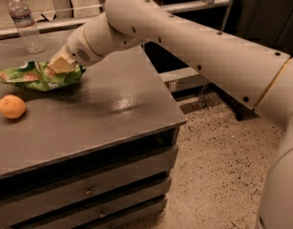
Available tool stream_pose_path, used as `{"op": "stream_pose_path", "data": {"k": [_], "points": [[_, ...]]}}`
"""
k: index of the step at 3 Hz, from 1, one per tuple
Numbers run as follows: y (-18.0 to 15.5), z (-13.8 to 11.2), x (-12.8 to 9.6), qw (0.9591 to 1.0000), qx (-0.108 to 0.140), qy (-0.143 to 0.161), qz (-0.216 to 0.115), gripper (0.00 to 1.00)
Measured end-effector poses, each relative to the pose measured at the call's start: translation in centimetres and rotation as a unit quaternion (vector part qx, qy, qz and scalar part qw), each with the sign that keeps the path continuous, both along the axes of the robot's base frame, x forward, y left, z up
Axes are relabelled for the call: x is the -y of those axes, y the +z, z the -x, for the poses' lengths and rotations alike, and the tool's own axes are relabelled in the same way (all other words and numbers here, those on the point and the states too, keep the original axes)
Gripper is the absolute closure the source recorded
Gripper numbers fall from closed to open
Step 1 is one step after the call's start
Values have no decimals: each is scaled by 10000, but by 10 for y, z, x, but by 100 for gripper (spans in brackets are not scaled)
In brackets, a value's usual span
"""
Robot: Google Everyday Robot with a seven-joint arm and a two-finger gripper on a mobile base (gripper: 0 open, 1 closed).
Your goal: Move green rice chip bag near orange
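While the gripper point(60, 65) clamps the green rice chip bag point(38, 75) by the left edge of the worktop point(117, 109), the orange point(12, 106) lies near; only lowering and release appear outstanding.

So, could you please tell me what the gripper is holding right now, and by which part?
The gripper holds the green rice chip bag by its right end. The orange lies apart from the bag, nearer the camera, untouched.

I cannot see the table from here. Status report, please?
Gripper at right end of green rice chip bag. Bag apart from orange, just behind it. Water bottle farther back, not between them.
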State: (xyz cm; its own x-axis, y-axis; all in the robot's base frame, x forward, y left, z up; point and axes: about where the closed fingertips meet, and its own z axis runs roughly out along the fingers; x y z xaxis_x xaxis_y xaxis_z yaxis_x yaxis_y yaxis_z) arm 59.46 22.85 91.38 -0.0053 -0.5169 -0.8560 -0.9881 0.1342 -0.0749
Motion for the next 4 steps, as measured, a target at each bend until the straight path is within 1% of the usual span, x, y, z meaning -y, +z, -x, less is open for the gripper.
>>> {"op": "stream_pose_path", "data": {"k": [1, 2, 4], "points": [[-4, 7, -13, 9998, -153, 142, 33, 82], [-7, 10, -19, 9993, -258, 245, 57, 58], [-9, 14, -23, 9986, -377, 356, 118, 12]]}}
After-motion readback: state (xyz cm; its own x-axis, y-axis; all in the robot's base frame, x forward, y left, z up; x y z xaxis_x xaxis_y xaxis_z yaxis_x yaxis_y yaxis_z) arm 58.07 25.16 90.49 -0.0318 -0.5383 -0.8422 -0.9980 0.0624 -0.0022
